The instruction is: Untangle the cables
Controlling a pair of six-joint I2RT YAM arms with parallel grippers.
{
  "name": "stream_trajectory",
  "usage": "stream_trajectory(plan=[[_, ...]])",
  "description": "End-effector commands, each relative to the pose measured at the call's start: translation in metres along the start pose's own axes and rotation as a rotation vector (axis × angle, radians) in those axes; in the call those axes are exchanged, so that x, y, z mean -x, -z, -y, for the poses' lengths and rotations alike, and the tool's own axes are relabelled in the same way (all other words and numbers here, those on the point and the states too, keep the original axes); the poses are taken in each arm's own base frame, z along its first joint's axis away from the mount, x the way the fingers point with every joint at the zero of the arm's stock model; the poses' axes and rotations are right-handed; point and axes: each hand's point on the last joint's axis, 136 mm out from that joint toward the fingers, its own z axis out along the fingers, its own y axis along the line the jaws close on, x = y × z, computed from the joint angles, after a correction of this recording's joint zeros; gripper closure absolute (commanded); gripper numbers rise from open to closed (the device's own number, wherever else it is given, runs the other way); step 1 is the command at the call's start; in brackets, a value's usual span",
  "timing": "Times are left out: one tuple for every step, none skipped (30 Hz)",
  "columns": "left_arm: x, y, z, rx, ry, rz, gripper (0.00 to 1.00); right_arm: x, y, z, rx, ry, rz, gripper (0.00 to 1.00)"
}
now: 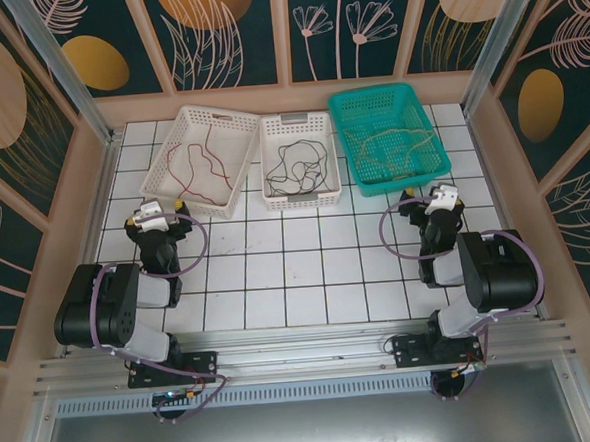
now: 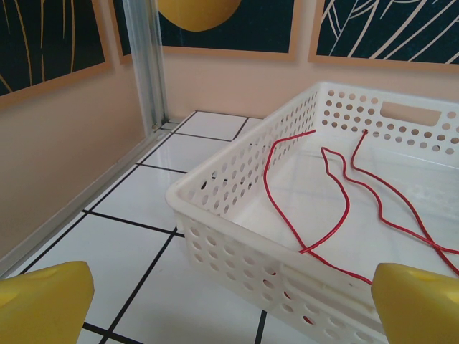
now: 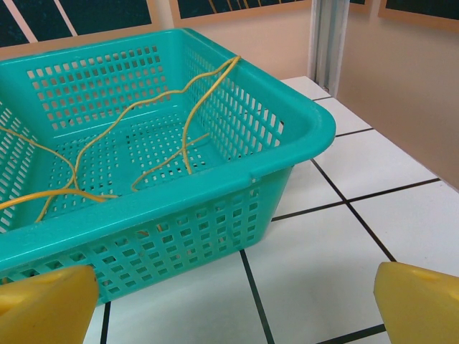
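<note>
Sorting cables: red cable (image 2: pixel 347 204) in left basket (image 1: pixel 161 157), black cable (image 1: pixel 297 166) in middle basket (image 1: pixel 304 202), yellow cable (image 3: pixel 186 143) in teal basket (image 1: pixel 398 187).
Left gripper (image 1: pixel 161 211) and right gripper (image 1: pixel 436 196) gape wide, empty, near the baskets; pinch strands mid-length, lift slowly.

We see three perforated baskets in a row along the far edge of the white-tiled table (image 1: pixel 308 270). The left white basket (image 1: pixel 162 149) sits toward the far left corner, turned askew. The middle white basket (image 1: pixel 304 200) stands just beside it, square to the edge. The teal basket (image 1: pixel 368 98) sits toward the far right corner. Dark wall panels (image 1: pixel 224 35) printed with leaves and flowers ring the table, with aluminium posts (image 1: pixel 55 57) at its far corners.
</note>
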Motion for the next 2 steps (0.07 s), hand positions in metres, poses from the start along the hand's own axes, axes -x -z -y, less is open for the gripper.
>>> stream_trajectory(plan=[[0.0097, -0.0008, 0.0001, -0.008, 0.028, 0.036, 0.01, 0.0148, -0.0013, -0.0020, 0.008, -0.025, 0.053, 0.01], [0.0104, -0.0004, -0.0001, -0.007, 0.029, 0.039, 0.02, 0.0146, -0.0014, -0.0019, 0.008, -0.025, 0.053, 0.01]])
